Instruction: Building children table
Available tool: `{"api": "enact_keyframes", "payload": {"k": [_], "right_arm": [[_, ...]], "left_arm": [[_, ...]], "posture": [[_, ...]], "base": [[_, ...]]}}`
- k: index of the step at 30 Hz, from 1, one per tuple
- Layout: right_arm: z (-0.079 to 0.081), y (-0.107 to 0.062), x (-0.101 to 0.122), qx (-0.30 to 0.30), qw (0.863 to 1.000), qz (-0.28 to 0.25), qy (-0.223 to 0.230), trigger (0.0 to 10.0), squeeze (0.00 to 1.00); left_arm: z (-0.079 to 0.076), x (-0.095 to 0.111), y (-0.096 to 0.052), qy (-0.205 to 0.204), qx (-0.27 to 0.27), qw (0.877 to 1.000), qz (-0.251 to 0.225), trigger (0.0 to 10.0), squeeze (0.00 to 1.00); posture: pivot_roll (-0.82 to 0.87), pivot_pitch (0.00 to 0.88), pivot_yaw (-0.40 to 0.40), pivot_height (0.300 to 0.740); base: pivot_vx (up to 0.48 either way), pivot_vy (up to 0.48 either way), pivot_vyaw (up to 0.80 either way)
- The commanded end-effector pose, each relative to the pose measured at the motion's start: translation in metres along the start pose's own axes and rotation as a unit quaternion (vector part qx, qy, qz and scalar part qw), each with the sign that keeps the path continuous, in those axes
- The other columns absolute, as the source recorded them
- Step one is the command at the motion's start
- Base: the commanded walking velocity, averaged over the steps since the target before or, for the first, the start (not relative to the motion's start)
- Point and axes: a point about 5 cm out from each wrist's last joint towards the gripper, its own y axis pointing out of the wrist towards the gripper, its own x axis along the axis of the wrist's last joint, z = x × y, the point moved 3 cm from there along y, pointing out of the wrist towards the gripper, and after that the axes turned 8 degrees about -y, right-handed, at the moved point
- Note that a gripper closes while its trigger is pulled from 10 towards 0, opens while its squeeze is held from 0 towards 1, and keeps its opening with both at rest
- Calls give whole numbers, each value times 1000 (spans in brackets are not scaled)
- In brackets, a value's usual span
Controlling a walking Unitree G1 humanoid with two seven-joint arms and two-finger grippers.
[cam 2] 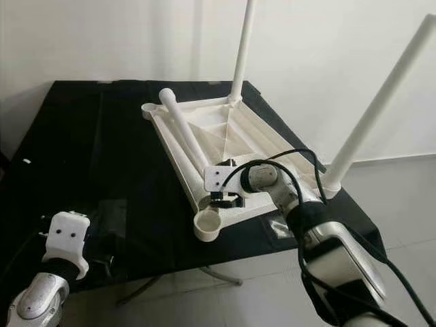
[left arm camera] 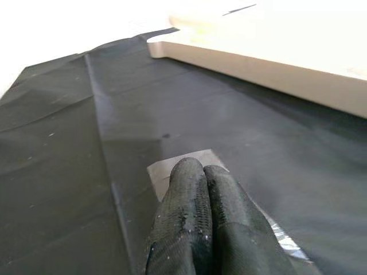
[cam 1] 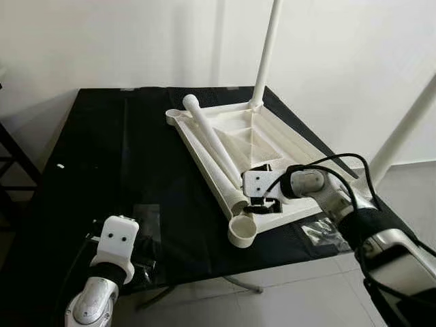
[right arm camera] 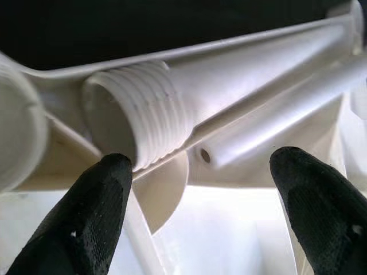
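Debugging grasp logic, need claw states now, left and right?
Left claw: closed, empty, over the black table.
Right claw: open, at a loose table leg's threaded end, not gripping.

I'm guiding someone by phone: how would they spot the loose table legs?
Find the white tabletop lying upside down on the black table. Two loose legs lie flat along its left edge, one's threaded end by the right gripper. The other two legs stand upright in corner sockets.

Soft even daylight, sharp head views, wrist views blown out white, near fingers blurred
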Motion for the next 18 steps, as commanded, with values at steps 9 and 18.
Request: {"api": "enact_keyframes", "payload": {"k": [9, 18], "right_arm": [[-1, 6, 5, -20, 999, -21, 36, 10000, 0], [0, 3, 28, 23, 990, -114, 76, 10000, 0]], "left_arm": [[-3, -3, -3, -10, -6, 1000, 11, 10000, 0], [-3, -1, -5, -14, -9, 1000, 12, 10000, 0]], "posture": [[-185, 78, -83, 740], [-185, 100, -87, 740]], "base": [[0, 0, 0], [0, 0, 0]]}}
